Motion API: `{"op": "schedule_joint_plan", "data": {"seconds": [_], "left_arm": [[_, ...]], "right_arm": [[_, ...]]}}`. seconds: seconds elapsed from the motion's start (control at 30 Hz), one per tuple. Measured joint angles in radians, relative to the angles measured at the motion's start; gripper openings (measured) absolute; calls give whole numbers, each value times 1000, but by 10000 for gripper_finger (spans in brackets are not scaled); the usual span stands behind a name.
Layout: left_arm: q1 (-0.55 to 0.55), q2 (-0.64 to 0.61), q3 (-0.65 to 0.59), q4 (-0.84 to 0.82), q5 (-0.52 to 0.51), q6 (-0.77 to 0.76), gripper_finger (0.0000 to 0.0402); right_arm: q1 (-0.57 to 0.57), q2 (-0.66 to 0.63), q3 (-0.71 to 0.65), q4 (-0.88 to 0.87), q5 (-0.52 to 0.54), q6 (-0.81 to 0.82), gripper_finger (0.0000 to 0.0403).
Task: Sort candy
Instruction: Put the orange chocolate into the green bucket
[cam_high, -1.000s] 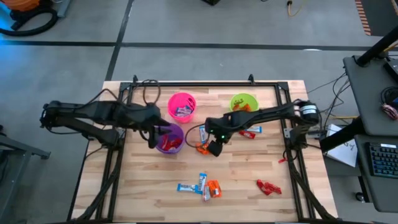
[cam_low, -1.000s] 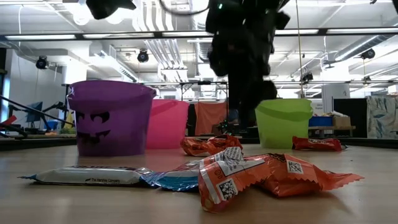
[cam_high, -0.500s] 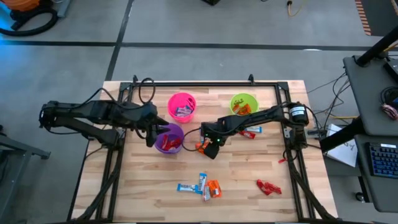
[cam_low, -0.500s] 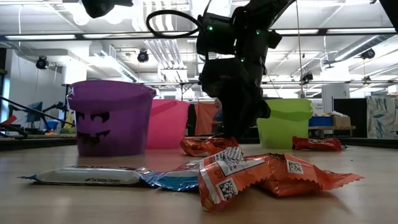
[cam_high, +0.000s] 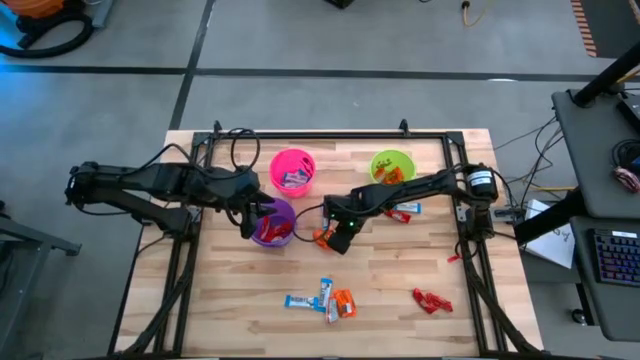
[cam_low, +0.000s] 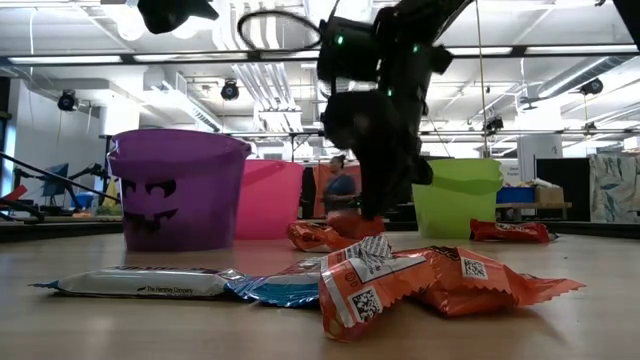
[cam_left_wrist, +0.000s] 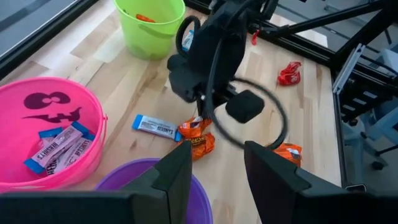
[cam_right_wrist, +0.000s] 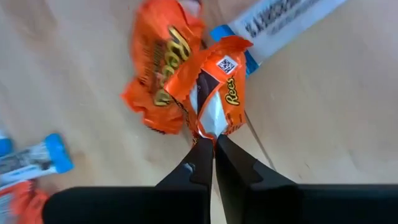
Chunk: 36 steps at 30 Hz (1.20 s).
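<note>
Pinched between the shut fingertips of the right gripper (cam_right_wrist: 214, 144): an orange Reese's wrapper (cam_right_wrist: 214, 87), crumpled, with a second orange Reese's (cam_right_wrist: 155, 74) and a blue-and-white bar (cam_right_wrist: 280, 22) touching it on the wooden table (cam_high: 400, 270), detail given only by the right wrist view. From above, just a dark right gripper (cam_high: 335, 232) over a small orange cluster between the purple cup (cam_high: 272, 222) and the green cup (cam_high: 391, 167). Level across the table, the wrapper (cam_low: 350, 225) raised slightly off the wood. Left gripper (cam_high: 252, 207) parked over the purple cup's rim, fingers (cam_left_wrist: 273, 180) apart and holding nothing. Open wood toward the near edge, broken only by a bar-and-orange pile (cam_high: 328, 298) and a red candy (cam_high: 432, 300); pink cup (cam_high: 293, 171) at the far side holding blue-and-white bars. Half a second earlier, jaws partly apart over the same cluster; now closed.
</note>
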Motion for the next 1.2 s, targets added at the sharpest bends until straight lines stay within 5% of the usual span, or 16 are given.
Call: {"op": "schedule_joint_plan", "data": {"seconds": [0.27,0.63,0.83,1.2], "left_arm": [[0,-1,0,2,0,-1,130],[0,1,0,1,0,-5,130],[0,1,0,2,0,-5,130],[0,1,0,0,0,-9,130]], "right_arm": [[-30,-180,2,-21,27,13,9],[-234,-432,3,-340,294,28,9],[-366,-458,1,-509,367,51,9],[-437,-423,-2,-511,372,27,24]]}}
